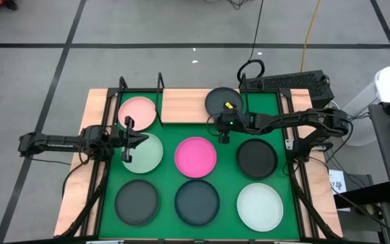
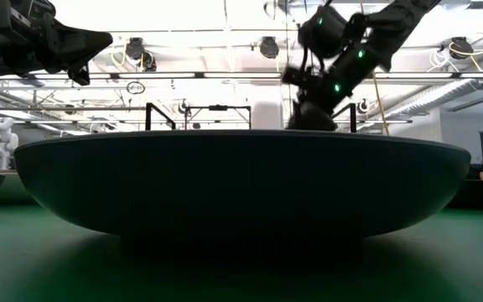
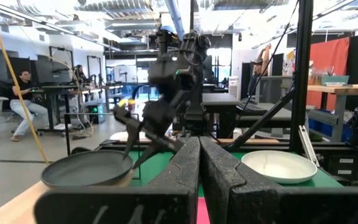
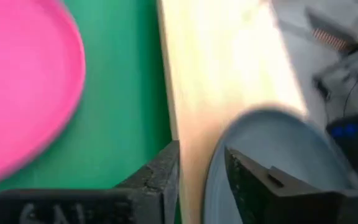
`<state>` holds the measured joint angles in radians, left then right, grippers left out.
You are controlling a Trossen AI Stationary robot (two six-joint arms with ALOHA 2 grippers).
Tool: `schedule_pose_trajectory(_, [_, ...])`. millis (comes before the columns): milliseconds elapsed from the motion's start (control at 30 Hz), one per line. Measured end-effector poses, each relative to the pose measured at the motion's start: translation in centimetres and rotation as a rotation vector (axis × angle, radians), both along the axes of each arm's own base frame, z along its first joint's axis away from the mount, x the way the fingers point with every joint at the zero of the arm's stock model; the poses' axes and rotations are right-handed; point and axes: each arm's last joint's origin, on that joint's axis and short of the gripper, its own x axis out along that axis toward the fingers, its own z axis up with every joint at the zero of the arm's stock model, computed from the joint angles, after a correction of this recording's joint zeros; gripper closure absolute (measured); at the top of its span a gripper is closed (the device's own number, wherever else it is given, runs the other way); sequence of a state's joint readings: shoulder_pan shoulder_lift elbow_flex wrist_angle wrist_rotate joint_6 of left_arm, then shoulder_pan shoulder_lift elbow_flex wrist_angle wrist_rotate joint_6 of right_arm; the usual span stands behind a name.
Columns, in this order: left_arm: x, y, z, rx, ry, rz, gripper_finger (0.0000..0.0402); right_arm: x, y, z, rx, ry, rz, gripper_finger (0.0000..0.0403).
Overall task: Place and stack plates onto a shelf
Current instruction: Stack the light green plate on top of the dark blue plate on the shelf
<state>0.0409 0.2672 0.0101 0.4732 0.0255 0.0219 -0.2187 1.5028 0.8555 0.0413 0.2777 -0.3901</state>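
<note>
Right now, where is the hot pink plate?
In the high view, the hot pink plate lies mid-table on the green mat, between the pale green plate and a dark plate, in front of the shelf.

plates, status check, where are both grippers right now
Right gripper open astride the rim of the dark plate on the shelf. Left gripper shut, empty, over the pale green plate. Light pink plate shelved. Nothing blocking.

lt-pink plate | hot-pink plate | dk-grey plate | lt-wood shelf | green mat
</note>
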Motion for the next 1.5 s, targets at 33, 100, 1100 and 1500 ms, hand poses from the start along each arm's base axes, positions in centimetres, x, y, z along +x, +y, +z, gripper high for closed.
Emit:
schedule_pose_trajectory(33, [0.0, 0.0, 0.0, 0.0, 0.0, 0.0, 0.0385, 0.0, 0.4, 0.6, -0.007, -0.029, 0.011, 0.0283])
schedule_pose_trajectory(100, [0.0, 0.0, 0.0, 0.0, 0.0, 0.0, 0.0385, -0.1, 1.2, 2.2, -0.02, -0.11, 0.034, 0.0277])
schedule_pose_trajectory(1100, [0.0, 0.0, 0.0, -0.169, -0.004, -0.038, 0.0385, -10.4, 10.6, 5.7, 0.235, -0.859, 0.494, 0.0302])
schedule_pose_trajectory(1500, [0.7, 0.3, 6.5, -0.168, 0.214, 0.074, 0.0385, -10.5, 10.5, 5.9, 0.166, -0.876, 0.511, 0.0302])
